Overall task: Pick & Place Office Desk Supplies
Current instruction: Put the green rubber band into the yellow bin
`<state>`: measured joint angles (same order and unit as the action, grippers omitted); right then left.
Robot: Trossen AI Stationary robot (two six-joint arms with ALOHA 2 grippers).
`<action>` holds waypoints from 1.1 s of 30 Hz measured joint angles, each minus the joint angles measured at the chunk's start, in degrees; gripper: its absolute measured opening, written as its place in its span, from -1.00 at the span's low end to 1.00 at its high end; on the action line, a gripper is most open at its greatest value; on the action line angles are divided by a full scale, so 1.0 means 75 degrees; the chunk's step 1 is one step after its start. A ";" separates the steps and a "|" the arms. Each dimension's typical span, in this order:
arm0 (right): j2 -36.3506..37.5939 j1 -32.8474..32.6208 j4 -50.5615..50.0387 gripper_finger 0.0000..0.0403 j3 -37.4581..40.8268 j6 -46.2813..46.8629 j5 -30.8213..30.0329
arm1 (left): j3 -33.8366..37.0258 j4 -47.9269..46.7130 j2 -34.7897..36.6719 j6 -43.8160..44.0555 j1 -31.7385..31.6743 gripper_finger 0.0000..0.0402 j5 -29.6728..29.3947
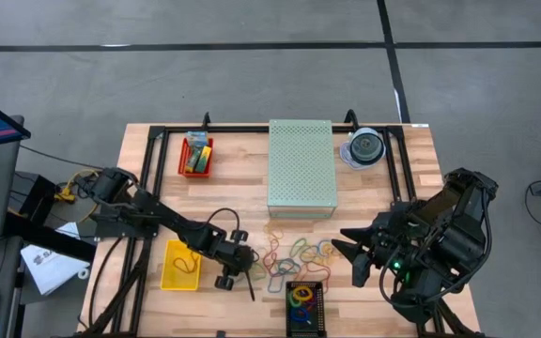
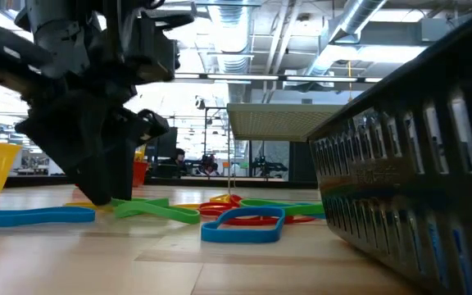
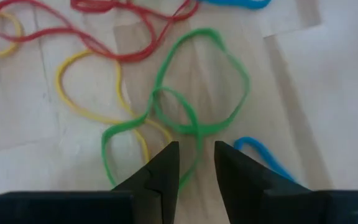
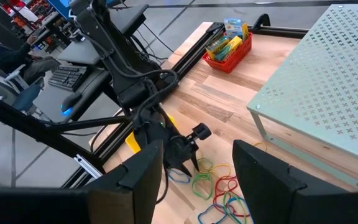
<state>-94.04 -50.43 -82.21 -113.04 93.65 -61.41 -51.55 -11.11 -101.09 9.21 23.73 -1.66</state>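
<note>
Rubber bands in green, red, yellow, blue and orange lie loose on the wooden table (image 1: 294, 253). My left gripper (image 1: 252, 268) (image 2: 101, 197) points down at the pile's left edge. It is open a little, and its fingers (image 3: 166, 168) stand on either side of a strand of a twisted green band (image 3: 196, 127) that lies flat on the table. Crayon boxes (image 1: 195, 152) (image 4: 229, 34) stand in a red bin at the far left. My right gripper (image 1: 350, 252) (image 4: 197, 152) is open and hovers right of the pile.
A yellow bin (image 1: 180, 266) sits left of my left gripper. A black tray (image 1: 305, 305) with bands in it lies at the near edge. The pale green perforated box (image 1: 301, 167) stands beyond the pile, and a clear disc case (image 1: 366, 147) lies to its right.
</note>
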 joint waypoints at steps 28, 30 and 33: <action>0.0000 -0.0009 -0.0086 -0.05 0.0001 0.0033 0.0002 | 0.0012 -0.0597 0.0931 0.0835 -0.0023 -1.00 -0.0392; 0.0000 -0.0009 -0.0090 -0.05 0.0001 0.0032 0.0000 | 0.0012 -0.0741 0.1089 0.0833 -0.0018 -1.00 -0.0392; 0.0000 -0.0009 -0.0090 -0.05 0.0001 0.0035 -0.0003 | 0.0012 -0.1156 0.1349 0.0838 0.0000 -1.00 -0.0382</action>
<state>-94.04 -50.50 -82.89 -113.03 93.91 -61.43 -51.46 -19.78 -90.97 15.50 23.73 -4.52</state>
